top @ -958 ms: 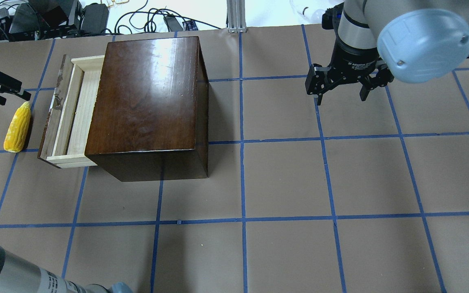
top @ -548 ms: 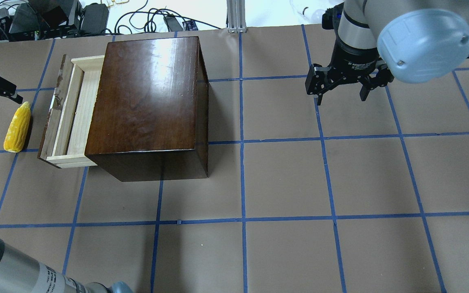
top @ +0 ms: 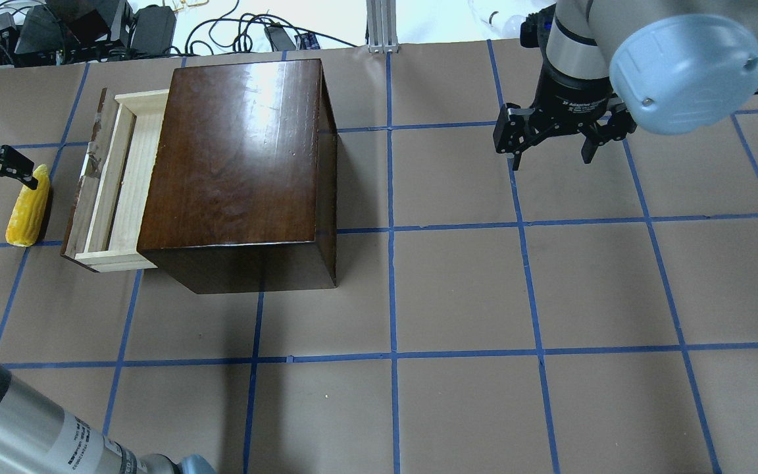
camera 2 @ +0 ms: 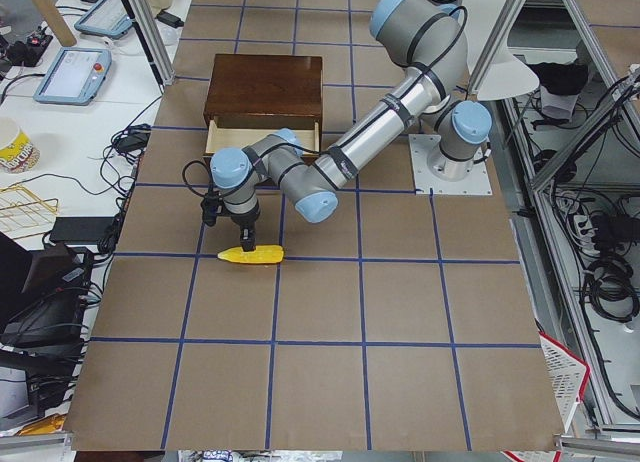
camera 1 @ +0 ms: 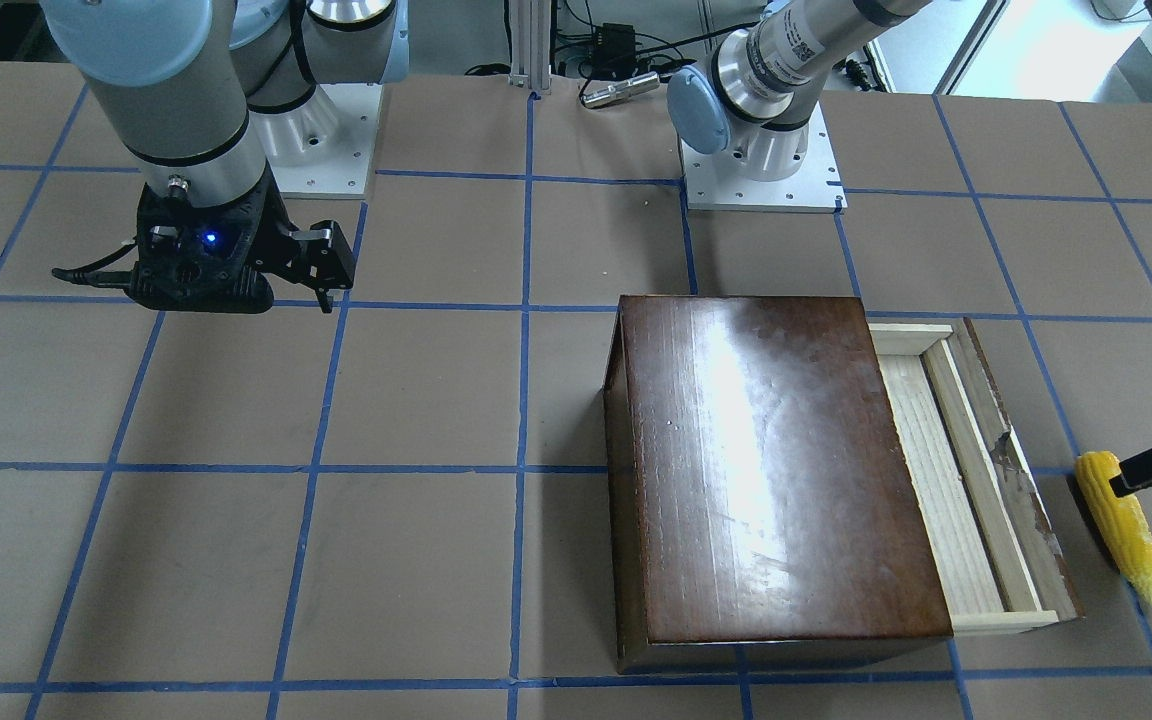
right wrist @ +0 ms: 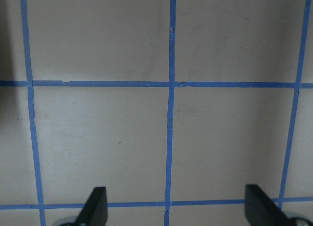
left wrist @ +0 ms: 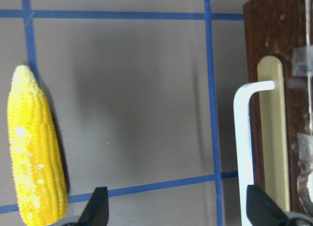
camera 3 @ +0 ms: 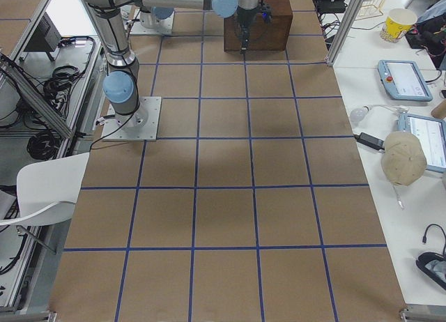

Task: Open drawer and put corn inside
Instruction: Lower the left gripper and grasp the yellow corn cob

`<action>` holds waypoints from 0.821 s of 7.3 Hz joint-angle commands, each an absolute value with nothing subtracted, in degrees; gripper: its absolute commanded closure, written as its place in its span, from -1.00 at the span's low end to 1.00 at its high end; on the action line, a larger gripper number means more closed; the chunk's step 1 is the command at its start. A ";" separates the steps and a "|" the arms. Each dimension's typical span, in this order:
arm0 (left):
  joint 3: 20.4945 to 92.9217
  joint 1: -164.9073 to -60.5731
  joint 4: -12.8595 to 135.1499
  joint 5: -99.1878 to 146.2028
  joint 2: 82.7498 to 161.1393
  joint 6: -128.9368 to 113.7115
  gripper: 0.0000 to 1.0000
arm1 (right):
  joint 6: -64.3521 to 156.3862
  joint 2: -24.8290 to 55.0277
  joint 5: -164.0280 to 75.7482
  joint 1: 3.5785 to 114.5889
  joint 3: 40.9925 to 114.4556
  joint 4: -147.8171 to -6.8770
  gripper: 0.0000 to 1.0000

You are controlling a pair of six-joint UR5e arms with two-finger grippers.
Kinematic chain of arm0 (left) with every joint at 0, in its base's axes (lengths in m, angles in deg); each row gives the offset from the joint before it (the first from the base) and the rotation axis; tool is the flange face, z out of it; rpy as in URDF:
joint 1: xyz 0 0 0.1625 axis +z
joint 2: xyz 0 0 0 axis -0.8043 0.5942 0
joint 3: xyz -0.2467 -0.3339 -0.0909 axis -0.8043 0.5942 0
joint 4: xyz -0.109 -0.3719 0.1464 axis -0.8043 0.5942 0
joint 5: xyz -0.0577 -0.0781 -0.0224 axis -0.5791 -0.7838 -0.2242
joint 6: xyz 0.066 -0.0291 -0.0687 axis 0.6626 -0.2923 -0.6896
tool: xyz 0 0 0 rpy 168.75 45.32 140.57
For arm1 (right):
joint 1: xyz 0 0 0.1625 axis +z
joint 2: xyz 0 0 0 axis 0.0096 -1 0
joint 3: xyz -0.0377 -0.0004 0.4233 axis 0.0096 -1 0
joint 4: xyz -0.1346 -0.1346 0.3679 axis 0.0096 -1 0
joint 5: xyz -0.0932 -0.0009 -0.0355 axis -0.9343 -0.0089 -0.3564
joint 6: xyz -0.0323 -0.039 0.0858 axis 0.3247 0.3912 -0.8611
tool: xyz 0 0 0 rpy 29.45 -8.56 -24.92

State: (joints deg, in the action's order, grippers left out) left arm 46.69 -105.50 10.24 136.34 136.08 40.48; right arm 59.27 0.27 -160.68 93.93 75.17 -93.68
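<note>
Dark glossy box [top: 234,171] on the blue-taped table [top: 458,289], and its drawer [top: 119,187] stands open, chipped front facing the corn [top: 27,207]. The corn lies flat just beside that front: bright yellow, bumpy, paler at the tip. The left gripper [left wrist: 178,214] hangs above, fingers spread wide, gripping nothing. The cob seems to sit just outside the gap. The right gripper [top: 552,158], well apart, is spread too.

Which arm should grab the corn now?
The left. The left gripper hangs open right beside the corn, which lies next to the open drawer. The right gripper is far off, beyond the box.
</note>
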 commanded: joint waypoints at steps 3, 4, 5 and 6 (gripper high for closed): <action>46.86 -105.49 9.38 136.62 139.35 40.60 -1.00 | 59.27 0.27 -160.68 93.93 75.17 -93.68 -1.00; 46.77 -105.49 9.38 136.71 140.05 40.78 -1.00 | 59.27 0.27 -160.68 93.93 75.17 -93.68 -1.00; 46.25 -105.49 8.77 138.89 140.58 40.78 -1.00 | 59.27 0.27 -160.68 93.93 75.17 -93.68 -1.00; 46.59 -105.40 7.11 139.69 141.10 40.78 -1.00 | 59.27 0.27 -160.68 93.93 75.17 -93.68 -1.00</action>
State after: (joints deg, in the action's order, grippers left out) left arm 46.51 -105.46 8.55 138.38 140.42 40.75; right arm 59.27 0.27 -160.68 93.93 75.17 -93.68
